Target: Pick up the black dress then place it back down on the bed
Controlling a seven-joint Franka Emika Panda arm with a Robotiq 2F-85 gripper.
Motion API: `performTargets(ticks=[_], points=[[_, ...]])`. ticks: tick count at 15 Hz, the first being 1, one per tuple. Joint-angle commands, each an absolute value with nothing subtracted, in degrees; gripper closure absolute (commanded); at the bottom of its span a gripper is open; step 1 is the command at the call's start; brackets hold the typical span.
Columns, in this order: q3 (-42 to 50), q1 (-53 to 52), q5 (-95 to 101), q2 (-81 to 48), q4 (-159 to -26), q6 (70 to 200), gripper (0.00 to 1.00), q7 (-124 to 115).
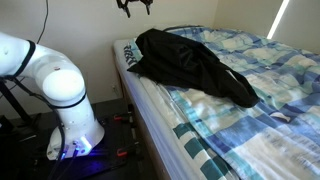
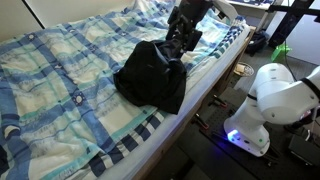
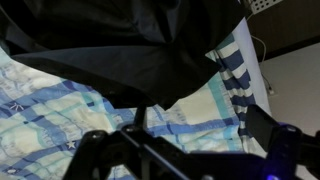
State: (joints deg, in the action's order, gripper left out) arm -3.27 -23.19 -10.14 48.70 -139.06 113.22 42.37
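Observation:
The black dress (image 1: pixel 190 62) lies crumpled in a heap on the bed (image 1: pixel 262 112), near the corner by the robot, with a long part trailing across the check cover. It shows in both exterior views (image 2: pixel 150 75). My gripper (image 1: pixel 135 6) hangs above the dress with its fingers spread, open and empty, apart from the fabric. In an exterior view it sits over the heap's top (image 2: pixel 182 38). In the wrist view the dress (image 3: pixel 110 45) fills the upper part, the bed cover (image 3: pixel 195 120) lies below it, and my gripper (image 3: pixel 180 140) frames the bottom.
The white robot base (image 1: pixel 65 95) stands on the floor beside the bed's edge (image 2: pixel 262 95). A wall (image 1: pixel 80 25) lies behind the bed's head. Dark equipment and cables (image 2: pixel 285 25) stand past the bed's far end.

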Motion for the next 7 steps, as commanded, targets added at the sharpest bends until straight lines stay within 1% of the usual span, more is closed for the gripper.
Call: performTargets(ticks=[1, 5, 6, 7], points=[[-2.2, -22.5, -9.7, 47.4, -137.1, 113.8, 0.0, 42.1], [-0.8, -21.1, -9.5, 45.1, -137.4, 117.2, 0.0, 41.7], [-0.9, -22.2, -10.1, 47.3, -138.2, 115.4, 0.0, 42.3], [-0.6, -21.9, -10.1, 46.7, -138.2, 115.9, 0.0, 42.3]])
